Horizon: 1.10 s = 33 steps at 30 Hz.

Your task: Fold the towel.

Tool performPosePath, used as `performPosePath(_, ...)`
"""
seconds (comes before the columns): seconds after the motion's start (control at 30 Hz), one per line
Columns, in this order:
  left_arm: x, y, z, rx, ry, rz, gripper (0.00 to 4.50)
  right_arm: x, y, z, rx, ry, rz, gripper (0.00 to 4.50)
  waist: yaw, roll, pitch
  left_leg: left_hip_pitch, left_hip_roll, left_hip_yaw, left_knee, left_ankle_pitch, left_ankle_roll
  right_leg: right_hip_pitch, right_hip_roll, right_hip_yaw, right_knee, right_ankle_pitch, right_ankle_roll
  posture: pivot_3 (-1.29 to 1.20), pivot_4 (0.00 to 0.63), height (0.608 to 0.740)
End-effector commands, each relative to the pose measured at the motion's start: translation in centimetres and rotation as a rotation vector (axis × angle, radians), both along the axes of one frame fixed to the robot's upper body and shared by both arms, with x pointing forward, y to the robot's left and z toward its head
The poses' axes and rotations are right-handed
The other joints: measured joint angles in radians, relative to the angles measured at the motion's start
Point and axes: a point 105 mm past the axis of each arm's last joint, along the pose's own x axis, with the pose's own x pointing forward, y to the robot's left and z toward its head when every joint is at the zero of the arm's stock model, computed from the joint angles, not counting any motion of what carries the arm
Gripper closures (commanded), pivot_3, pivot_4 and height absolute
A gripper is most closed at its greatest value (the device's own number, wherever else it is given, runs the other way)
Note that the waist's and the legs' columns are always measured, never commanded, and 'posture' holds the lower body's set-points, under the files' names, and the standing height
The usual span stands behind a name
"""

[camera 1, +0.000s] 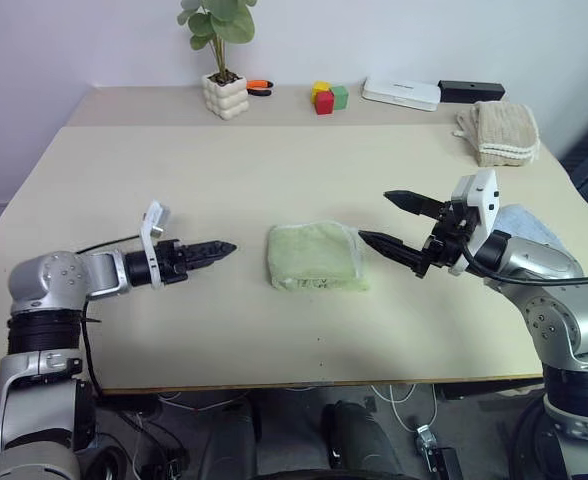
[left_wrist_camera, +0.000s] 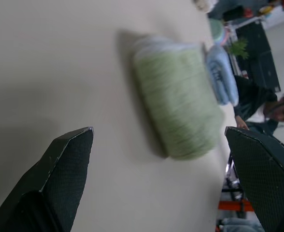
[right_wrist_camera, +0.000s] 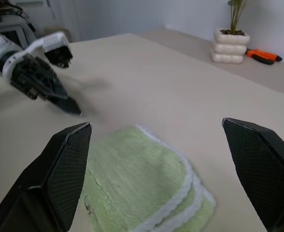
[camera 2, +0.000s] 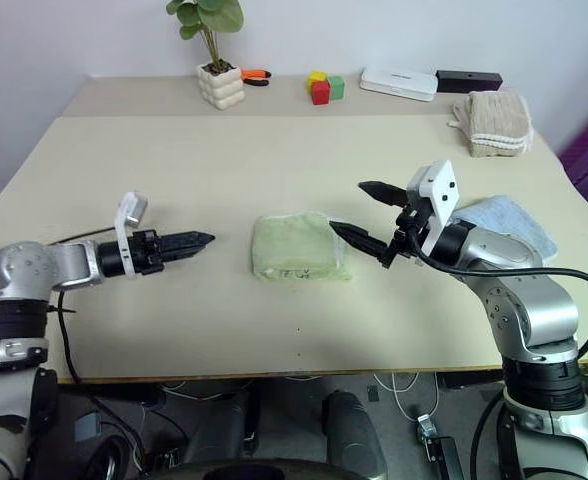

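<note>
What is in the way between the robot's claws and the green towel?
Nothing visible. The green towel lies folded on bare table between the open left gripper and open right gripper; neither touches it.

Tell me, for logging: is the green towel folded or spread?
Folded: the towel lies as a compact square, its stitched edges stacked in layers.

Light green terry towel [camera 1: 317, 257] lying folded into a thick, squarish bundle, flat on the table's middle, layered edges with white scalloped stitching stacked at one corner (seen from the right wrist), nothing touching it, surface slightly rumpled
</note>
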Motion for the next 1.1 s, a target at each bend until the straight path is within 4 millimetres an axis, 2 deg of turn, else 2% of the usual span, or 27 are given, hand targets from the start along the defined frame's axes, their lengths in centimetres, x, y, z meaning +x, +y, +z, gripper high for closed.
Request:
performPosePath(0.03,0.3,-1.2,0.7,-0.106,0.045,-0.012,0.00,0.5,-0.2,0.1,-0.069,-0.064,-0.029,0.09,0.002,0.000,0.000,0.000,0.000,0.000,0.000,0.000,0.000,0.000,0.000,0.000,0.000,0.000,0.000,0.00,0.150,0.740)
performPosePath(0.2,-0.4,-3.5,1.0,-0.217,0.142,-0.097,0.00,0.6,0.2,-0.1,-0.070,-0.062,-0.015,0.09,-0.001,0.000,0.000,0.000,-0.001,0.000,0.000,0.000,0.000,0.000,0.000,0.000,0.000,0.001,0.003,0.00,0.150,0.740)
performPosePath(0.33,-0.7,-5.2,0.7,-0.200,0.189,-0.158,0.00,1.0,0.0,-0.2,-0.079,-0.065,-0.037,0.09,-0.003,0.000,0.000,0.000,0.000,-0.001,0.000,0.000,0.000,0.000,0.001,0.000,0.000,0.002,0.003,0.00,0.150,0.740)
performPosePath(0.57,0.0,-7.3,0.9,-0.196,0.205,-0.184,0.00,1.1,0.1,-0.1,-0.077,-0.080,-0.049,0.09,0.000,0.000,0.000,0.000,-0.001,-0.001,0.001,0.000,0.000,0.000,0.000,0.000,0.000,0.002,0.003,0.00,0.150,0.740)
performPosePath(0.87,0.5,-8.8,-0.4,-0.176,0.228,-0.196,0.00,1.2,-0.2,0.3,-0.078,-0.103,-0.077,0.09,0.001,0.000,0.000,0.000,-0.001,-0.001,0.000,0.000,0.000,0.000,0.000,0.000,0.000,0.002,0.003,0.00,0.150,0.740)
performPosePath(1.1,1.4,-8.4,-1.7,-0.149,0.257,-0.155,0.00,1.3,-0.2,0.5,-0.075,-0.113,-0.092,0.09,0.001,0.000,0.000,0.001,-0.001,-0.001,0.001,0.000,0.000,0.001,0.000,0.000,0.000,0.002,0.003,0.00,0.150,0.740)
